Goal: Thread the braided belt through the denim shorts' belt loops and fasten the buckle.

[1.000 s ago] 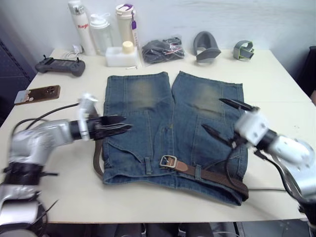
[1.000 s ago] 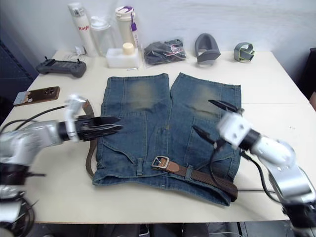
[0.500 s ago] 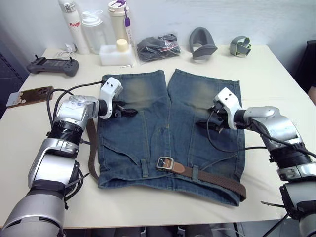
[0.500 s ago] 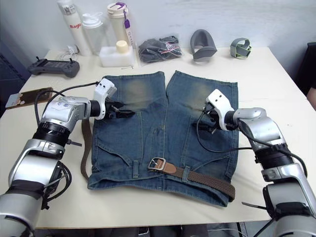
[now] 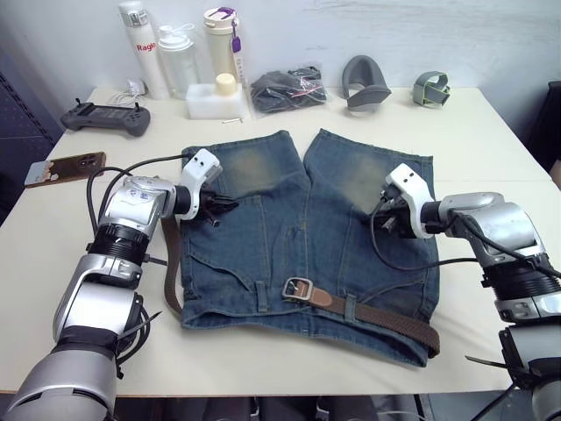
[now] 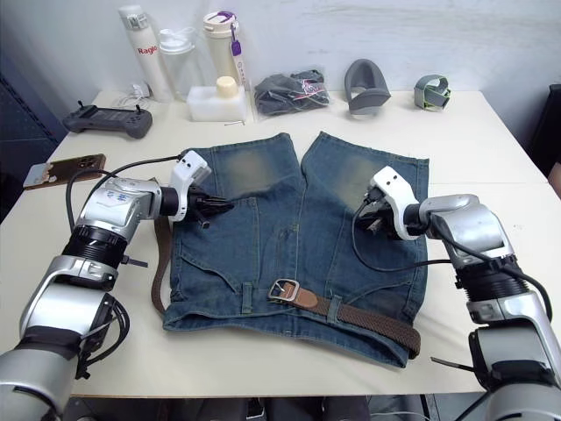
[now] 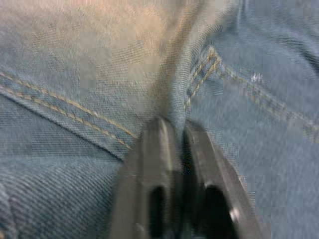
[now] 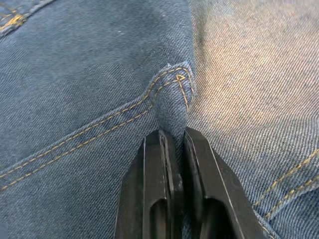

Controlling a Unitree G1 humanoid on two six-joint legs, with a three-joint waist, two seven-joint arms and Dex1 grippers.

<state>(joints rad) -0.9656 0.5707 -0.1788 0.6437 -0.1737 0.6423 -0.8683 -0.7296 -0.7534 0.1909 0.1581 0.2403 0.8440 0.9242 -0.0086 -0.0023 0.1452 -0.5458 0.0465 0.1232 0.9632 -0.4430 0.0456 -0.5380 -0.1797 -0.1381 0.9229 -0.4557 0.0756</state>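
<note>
The denim shorts [image 5: 263, 219] lie flat on the table, waistband toward me. The braided belt [image 5: 394, 317] runs through belt loops [image 5: 351, 307] on the right half of the waistband. Its silver buckle [image 5: 299, 288] rests at mid-waistband, and another stretch of the belt [image 5: 169, 272] curves out past the shorts' left edge. My left gripper [image 5: 228, 204] is shut on a fold of denim at the left pocket corner [image 7: 199, 84]. On the right side, my right gripper [image 5: 379, 223] is shut on a pinched ridge of denim at a stitched pocket corner [image 8: 172, 94].
Along the back edge stand three bottles [image 5: 177, 57], a white container [image 5: 215, 98], a dark bagged bundle [image 5: 287, 88] and two grey objects [image 5: 366, 83]. A controller [image 5: 107, 117] and a phone [image 5: 66, 167] lie at the left. Black cables [image 5: 399, 263] trail from both wrists.
Both grippers were wide open above the shorts; they came down onto the legs and closed on folds of denim. The belt and shorts have stayed put.
</note>
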